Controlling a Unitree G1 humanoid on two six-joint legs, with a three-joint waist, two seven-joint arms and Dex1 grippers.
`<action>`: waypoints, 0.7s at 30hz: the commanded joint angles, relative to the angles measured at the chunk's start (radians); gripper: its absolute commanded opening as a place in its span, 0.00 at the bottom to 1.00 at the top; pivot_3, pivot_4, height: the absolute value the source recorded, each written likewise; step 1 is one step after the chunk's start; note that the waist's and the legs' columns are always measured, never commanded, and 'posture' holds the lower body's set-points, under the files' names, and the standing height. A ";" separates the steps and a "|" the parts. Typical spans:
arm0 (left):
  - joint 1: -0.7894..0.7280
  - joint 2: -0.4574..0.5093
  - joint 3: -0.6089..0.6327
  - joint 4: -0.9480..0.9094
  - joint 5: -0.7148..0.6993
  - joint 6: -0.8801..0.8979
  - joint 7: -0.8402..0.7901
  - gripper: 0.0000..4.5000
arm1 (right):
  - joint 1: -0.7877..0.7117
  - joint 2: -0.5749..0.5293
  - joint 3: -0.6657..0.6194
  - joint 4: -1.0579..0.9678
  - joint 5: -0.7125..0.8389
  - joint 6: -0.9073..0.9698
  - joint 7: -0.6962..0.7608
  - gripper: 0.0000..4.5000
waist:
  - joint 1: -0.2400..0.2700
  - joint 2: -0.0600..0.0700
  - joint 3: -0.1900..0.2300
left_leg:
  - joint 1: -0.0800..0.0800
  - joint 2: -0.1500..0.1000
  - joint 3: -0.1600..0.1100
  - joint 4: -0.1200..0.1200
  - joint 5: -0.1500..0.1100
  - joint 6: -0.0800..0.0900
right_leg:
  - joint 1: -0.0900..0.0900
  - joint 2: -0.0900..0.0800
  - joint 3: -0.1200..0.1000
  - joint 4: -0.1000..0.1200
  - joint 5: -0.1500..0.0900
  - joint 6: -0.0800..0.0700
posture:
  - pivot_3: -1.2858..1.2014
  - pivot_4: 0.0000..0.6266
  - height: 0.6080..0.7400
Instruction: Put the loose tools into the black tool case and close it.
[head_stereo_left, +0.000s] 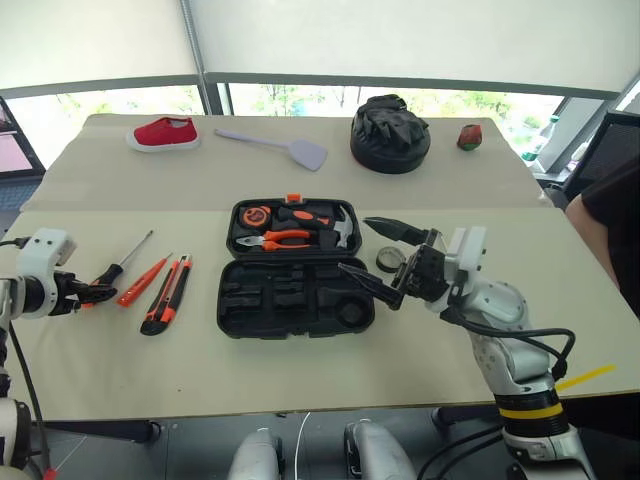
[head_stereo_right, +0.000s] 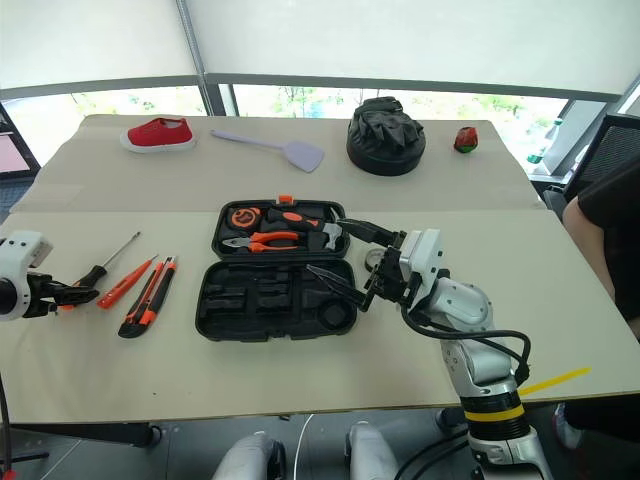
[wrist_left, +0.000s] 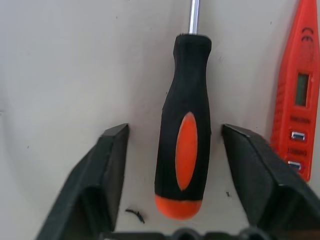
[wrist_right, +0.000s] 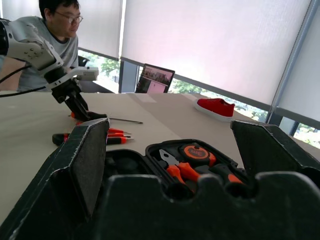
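Flanking tool case (head_stereo_left: 295, 270): tape roll (head_stereo_left: 388, 259), knife (head_stereo_left: 167, 294), slim voltage tester (head_stereo_left: 144, 281).

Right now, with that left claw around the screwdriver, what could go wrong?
The left gripper straddles the black-and-orange screwdriver with gaps on both sides; closing off-centre could roll the handle away. The slim orange voltage tester lies right beside it and might get nudged. The right gripper hovers open over the black tool case, possibly obstructing the drop-off.
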 joint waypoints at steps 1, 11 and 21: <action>0.020 -0.008 0.027 0.003 0.012 -0.002 -0.003 0.39 | 0.003 -0.005 -0.028 -0.015 0.007 -0.039 0.017 1.00 | 0.001 0.000 0.000 | 0.000 0.000 0.000 0.000 0.000 0.000 | 0.000 0.000 0.000 0.000 0.000 0.000 | 0.52 0.24 1.00; -0.059 -0.013 0.254 -0.295 -0.174 -0.217 -0.145 0.19 | 0.088 -0.038 -0.049 -0.046 0.015 -0.048 0.053 1.00 | 0.005 -0.005 0.001 | -0.007 0.001 -0.004 0.007 0.000 0.000 | -0.002 0.000 -0.003 0.002 0.000 0.000 | 0.52 0.24 1.00; -0.099 -0.146 -0.159 -0.765 -0.018 -0.283 -0.298 0.19 | 0.172 -0.136 -0.127 -0.022 -0.007 -0.124 0.098 1.00 | 0.026 0.001 0.001 | -0.008 -0.002 -0.002 0.013 -0.003 0.005 | 0.002 0.001 0.004 0.000 0.001 0.005 | 0.52 0.24 1.00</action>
